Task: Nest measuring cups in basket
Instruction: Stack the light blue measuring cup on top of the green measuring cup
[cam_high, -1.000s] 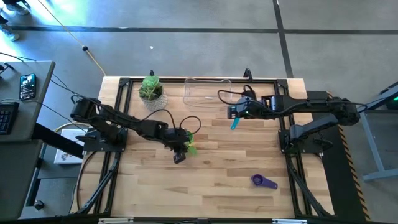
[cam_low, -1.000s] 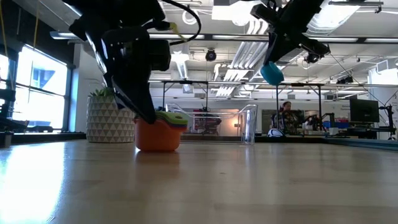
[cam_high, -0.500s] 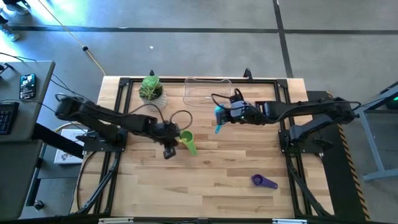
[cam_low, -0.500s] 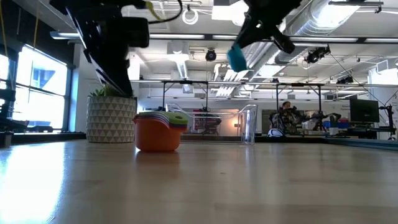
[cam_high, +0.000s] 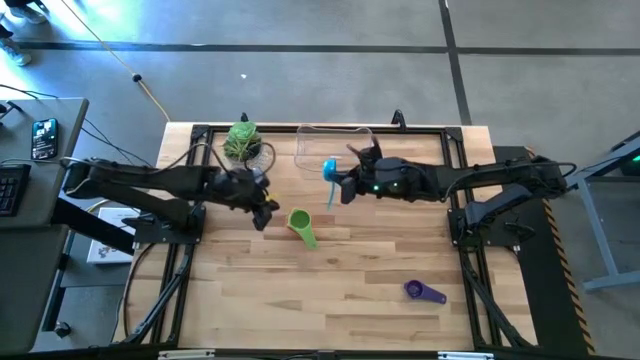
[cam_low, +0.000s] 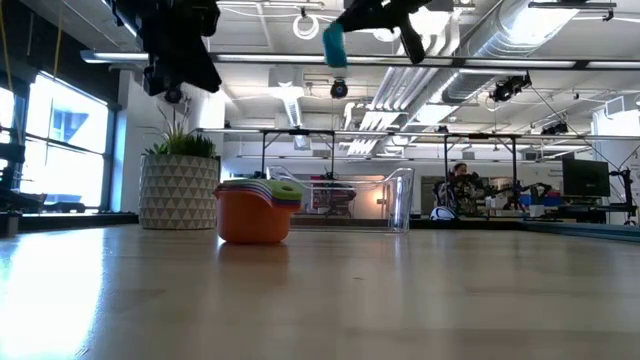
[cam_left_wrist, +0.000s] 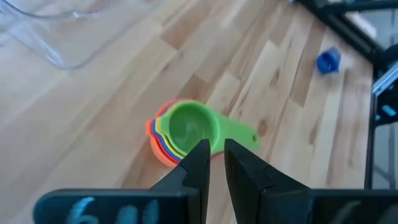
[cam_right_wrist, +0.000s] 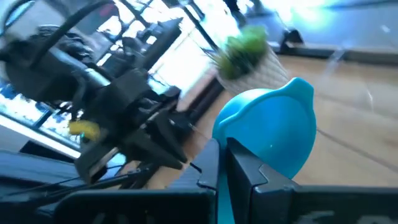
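Step in hand: carrying the light blue cup (cam_high: 330, 171) toward the stack (cam_high: 299, 221). The right hand (cam_high: 345, 188) was clamped on this cup's handle and held it high above the worktop (cam_high: 380, 260), just near of the basket (cam_high: 333, 143) and to the right of the stack. In the high view the cup's long axis ran roughly far to near, bowl at the far end and handle toward the near edge. In the right wrist view the bowl (cam_right_wrist: 268, 133) stood up beyond the fingers, so the hand gripped the handle end.

The stack stood on the worktop left of centre, outside the basket. It showed an orange cup (cam_low: 253, 219) at the bottom and a green cup (cam_left_wrist: 193, 126) on top, with other rims between. The green handle (cam_high: 308, 237) pointed toward the near edge and slightly right.

The left hand (cam_high: 259, 213) hung above the worktop just left of the stack, fingers narrow with a slim gap and holding nothing; the left wrist view looked down past them onto the green cup.

A purple cup (cam_high: 424, 291) lay apart at the near right, handle pointing right.

Next move, as judged: the light blue cup would need to be brought over the stack, bowl levelled and lowered into the green cup. The purple cup and the transfer of the whole stack into the basket remained undone.
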